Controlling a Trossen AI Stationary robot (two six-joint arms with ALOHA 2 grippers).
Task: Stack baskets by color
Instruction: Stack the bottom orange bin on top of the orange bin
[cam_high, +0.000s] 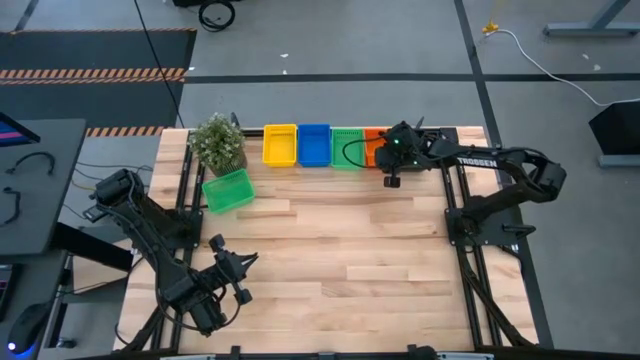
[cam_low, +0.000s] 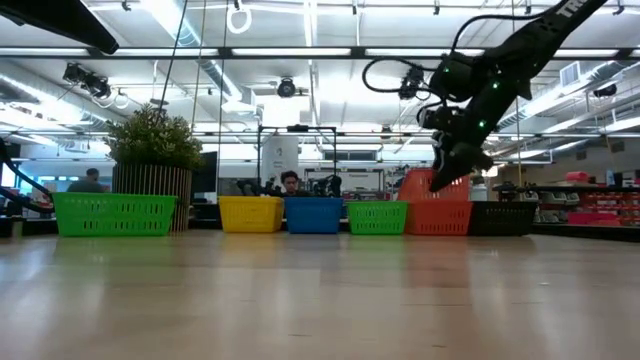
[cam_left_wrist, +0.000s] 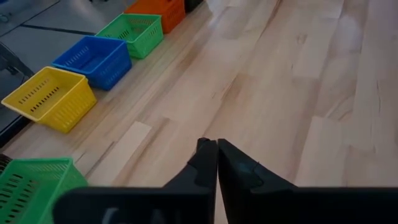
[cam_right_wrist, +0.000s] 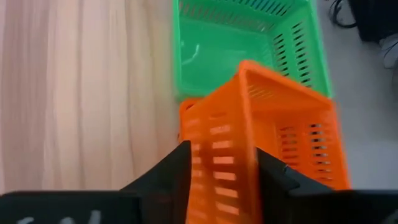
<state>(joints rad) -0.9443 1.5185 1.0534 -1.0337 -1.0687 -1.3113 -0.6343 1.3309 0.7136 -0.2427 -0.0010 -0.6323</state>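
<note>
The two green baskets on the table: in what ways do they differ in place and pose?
One green basket stands in the row at the far edge, between the blue basket and the orange basket, square to the table's edge. The other green basket stands alone, out of the row, in front of the potted plant, and is turned at an angle. Both are upright, with the same perforated walls.

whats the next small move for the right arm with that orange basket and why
Probably lift the right gripper straight up and clear. Its fingers stand apart on either side of a wall of the tilted orange basket, which already leans into the orange one in the row, so the stack looks placed.
</note>
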